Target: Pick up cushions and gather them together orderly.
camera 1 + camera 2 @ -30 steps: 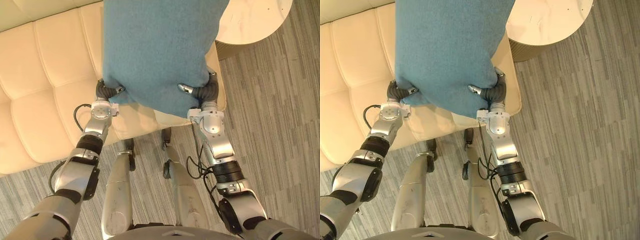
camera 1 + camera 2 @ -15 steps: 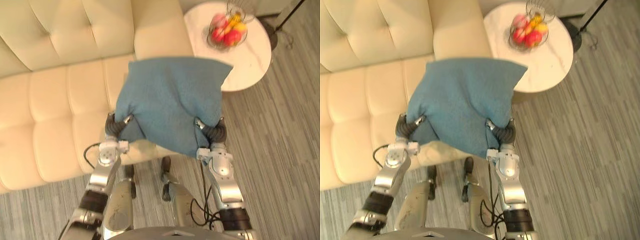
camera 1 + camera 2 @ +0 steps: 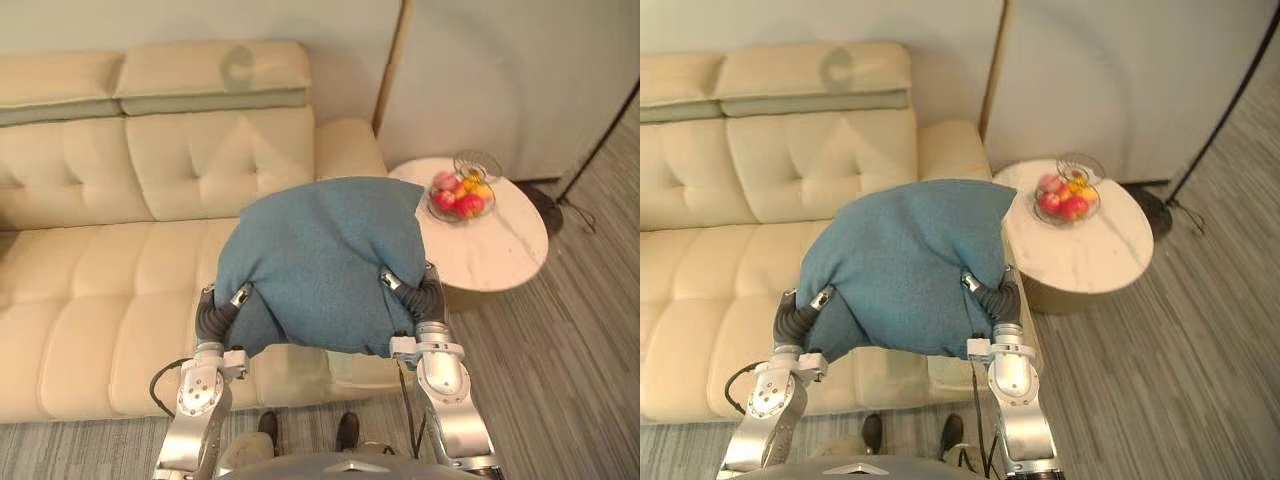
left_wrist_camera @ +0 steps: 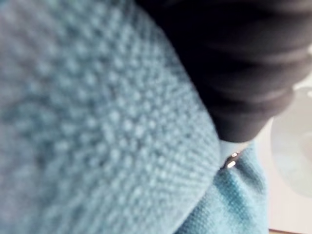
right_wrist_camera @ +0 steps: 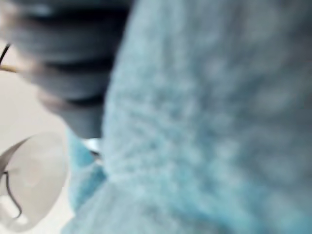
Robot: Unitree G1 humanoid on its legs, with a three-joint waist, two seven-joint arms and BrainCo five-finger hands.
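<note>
sofa [image 3: 100, 270]: cream, 9 to 12 o'clock, likely gathering spot | cushion [image 3: 320, 260]: blue, held up at centre over the seat's end | side table [image 3: 500, 250]: 2 o'clock, close, so I mind my swing | my left hand [image 3: 218, 315], right hand [image 3: 425, 298]: fingers clamped on the cushion's lower corners, 7 and 5 o'clock, to hold it level | fruit bowl [image 3: 460, 195]: on table, tippable

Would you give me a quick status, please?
Left hand, right hand shut on blue cushion. Held above sofa. Round table close right.
</note>
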